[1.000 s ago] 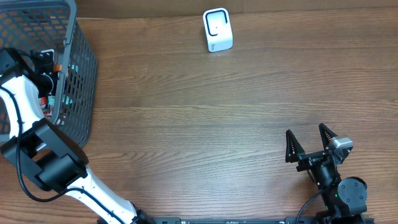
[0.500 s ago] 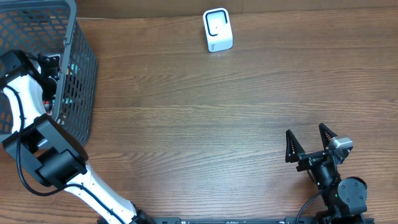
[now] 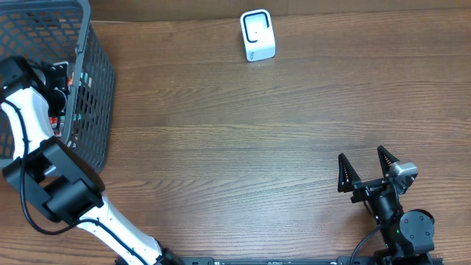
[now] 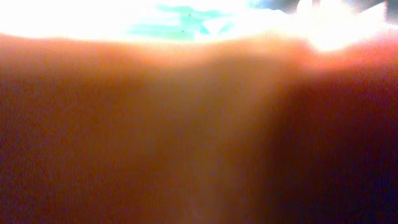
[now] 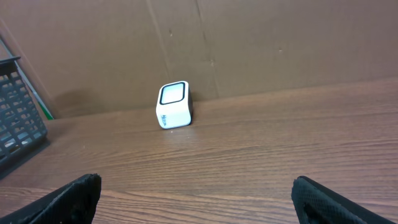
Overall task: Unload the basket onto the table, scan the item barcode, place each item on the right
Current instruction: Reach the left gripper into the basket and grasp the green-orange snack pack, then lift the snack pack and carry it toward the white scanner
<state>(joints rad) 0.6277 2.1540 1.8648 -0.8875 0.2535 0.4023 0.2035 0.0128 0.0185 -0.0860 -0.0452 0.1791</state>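
Since a second ago the left gripper (image 3: 56, 74) has shifted slightly inside the basket (image 3: 97, 92), close against an orange item (image 4: 199, 137) there, though whether it grips I cannot tell, so the pickup seems only beginning, while the right gripper (image 3: 360, 154) rests with fingers spread apart

No text, label or number is legible anywhere.

The table (image 3: 257, 132) is a brown wood-grain top, its grain running left to right; a small white scanner (image 3: 257, 35) with a dark-rimmed window stands near the far edge, about midway along it, the window tilted up toward the near side; a dark grey mesh basket (image 3: 96, 88) sits at the far left corner, well apart from the scanner, cut off by the overhead view's left edge.
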